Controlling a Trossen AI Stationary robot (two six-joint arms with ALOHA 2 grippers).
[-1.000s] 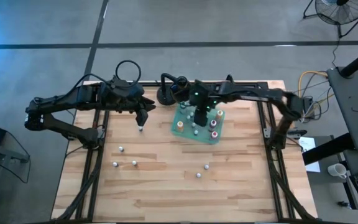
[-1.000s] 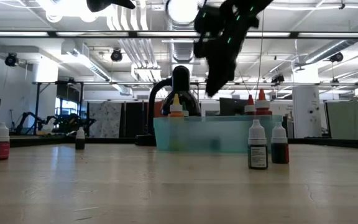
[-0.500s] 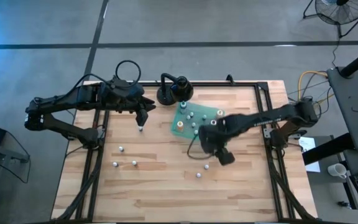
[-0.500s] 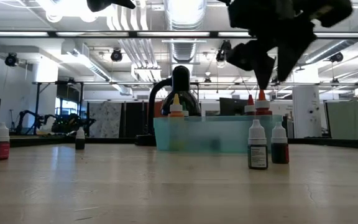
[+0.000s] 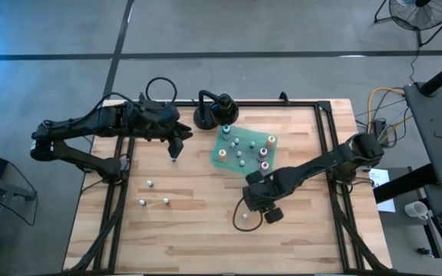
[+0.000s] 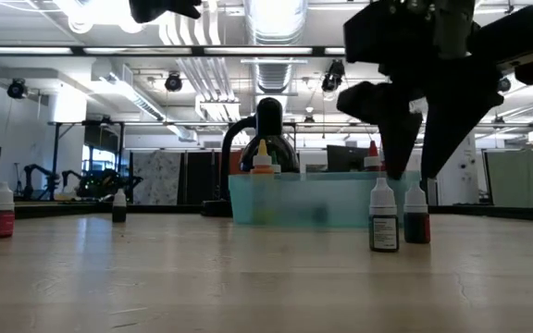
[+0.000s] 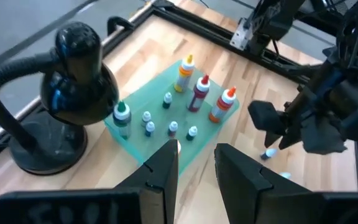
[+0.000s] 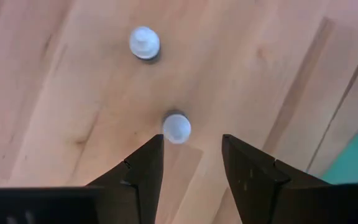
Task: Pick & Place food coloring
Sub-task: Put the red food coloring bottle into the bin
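High view has the right tool (image 5: pixel 270 212) low in the middle of the frame, over bare counter (image 5: pixel 206 238), below the green sheet (image 5: pixel 229 157) where about nine bottles already stand. Its fingers are apart and hold nothing. In the right wrist view a white-capped bottle (image 8: pixel 176 127) stands upright just ahead of the fingertips, and a second bottle (image 8: pixel 145 42) stands a little beyond it.

The main risk, as I judge it, is a bad approach. The near cap sits closer to one finger than the other, so a straight drop could land that finger on the cap or shoulder and tip the bottle. A tipped bottle this small and round would roll across the wood. Closing off-centre could also squeeze it out sideways instead of gripping it.

The low view shows the pair close together under the tool, so a wide finger could clip the neighbour on the way down or while lifting.

Later, setting the bottle on the crowded sheet could topple those standing there, the tall ones at its right edge first.

Three more bottles (image 5: pixel 150 184) wait at lower left of the counter. The left tool (image 5: pixel 175 149) hangs at upper left; whether it is apart or clamped on something I cannot tell.
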